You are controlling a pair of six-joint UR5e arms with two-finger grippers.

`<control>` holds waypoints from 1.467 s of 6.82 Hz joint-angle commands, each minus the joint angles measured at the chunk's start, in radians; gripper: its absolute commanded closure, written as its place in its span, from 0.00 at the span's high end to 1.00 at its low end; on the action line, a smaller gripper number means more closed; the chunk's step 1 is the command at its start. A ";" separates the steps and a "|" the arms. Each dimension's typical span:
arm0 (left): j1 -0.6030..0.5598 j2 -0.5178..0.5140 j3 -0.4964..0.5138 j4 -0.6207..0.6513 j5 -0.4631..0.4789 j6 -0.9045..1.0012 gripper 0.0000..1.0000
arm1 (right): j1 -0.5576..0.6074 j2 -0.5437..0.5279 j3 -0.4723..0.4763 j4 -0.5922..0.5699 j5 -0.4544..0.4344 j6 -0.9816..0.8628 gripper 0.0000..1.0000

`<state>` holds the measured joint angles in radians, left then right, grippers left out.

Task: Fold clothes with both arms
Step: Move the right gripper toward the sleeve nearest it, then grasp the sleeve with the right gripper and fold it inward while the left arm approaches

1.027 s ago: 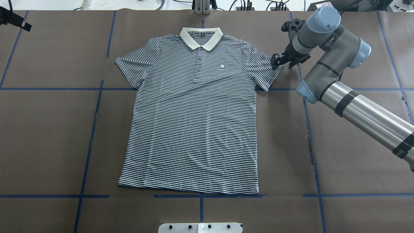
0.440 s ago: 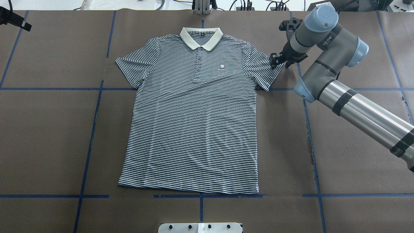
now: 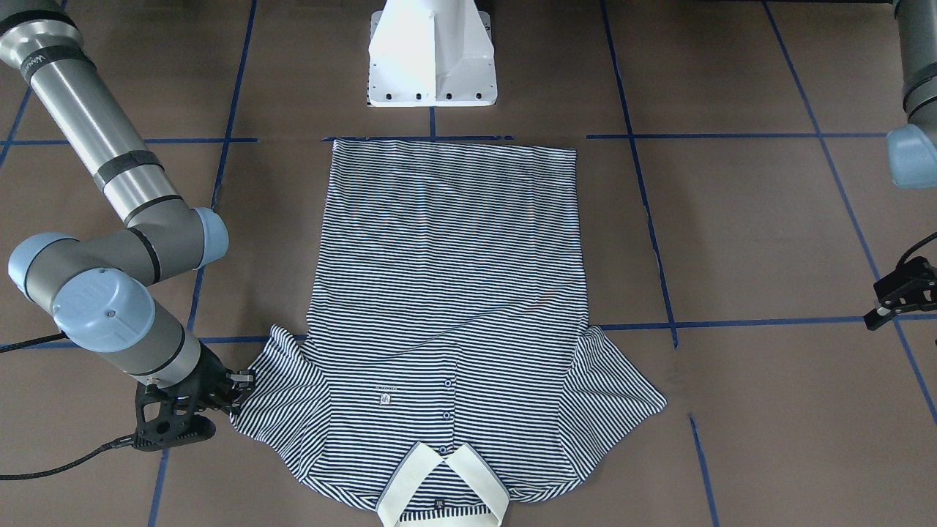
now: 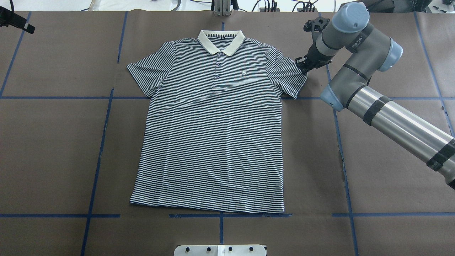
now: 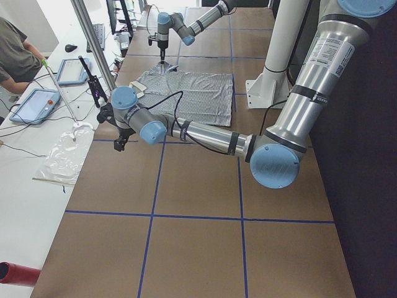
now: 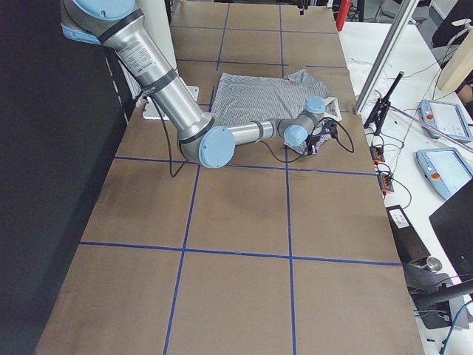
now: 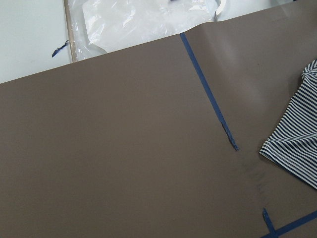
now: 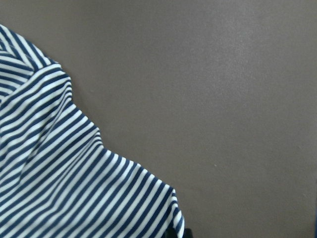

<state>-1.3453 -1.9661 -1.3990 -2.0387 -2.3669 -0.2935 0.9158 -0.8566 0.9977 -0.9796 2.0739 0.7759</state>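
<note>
1. The polo shirt [image 4: 213, 142] lies flat and face up in the middle of the table [image 4: 53, 149].
2. Its cream collar [image 4: 221, 41] points to the far edge of the table, away from the robot. Its bottom hem lies along the near edge, just in front of the white base [image 3: 432, 51].
3. The right gripper [image 4: 302, 65] is down at the shirt's sleeve [image 4: 288, 74], on the side toward the table's right end. Its two fingers are close together and pinch the edge of that sleeve. The cloth there is a bit bunched up.
4. The left gripper [image 3: 889, 304] is far from the shirt, out by the table's left end. Its fingers are wide apart.
5. The table top is brown, with blue tape lines [image 4: 103, 142] that make big squares.
</note>
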 commanded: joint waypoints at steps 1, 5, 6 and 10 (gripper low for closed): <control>0.000 0.000 0.000 0.000 0.000 -0.001 1.00 | 0.003 0.023 0.031 0.001 0.003 0.009 0.00; 0.000 -0.002 0.002 0.000 0.000 0.000 1.00 | -0.079 0.071 0.242 -0.142 -0.049 0.046 0.00; 0.000 0.000 0.002 0.000 0.000 0.008 1.00 | -0.147 0.102 0.231 -0.145 -0.174 0.142 0.00; 0.002 -0.011 0.002 0.002 0.000 -0.006 1.00 | -0.176 0.254 -0.019 -0.128 -0.340 0.164 0.93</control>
<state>-1.3439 -1.9721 -1.3969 -2.0383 -2.3669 -0.2938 0.7404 -0.6188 1.0116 -1.1117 1.7547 0.9389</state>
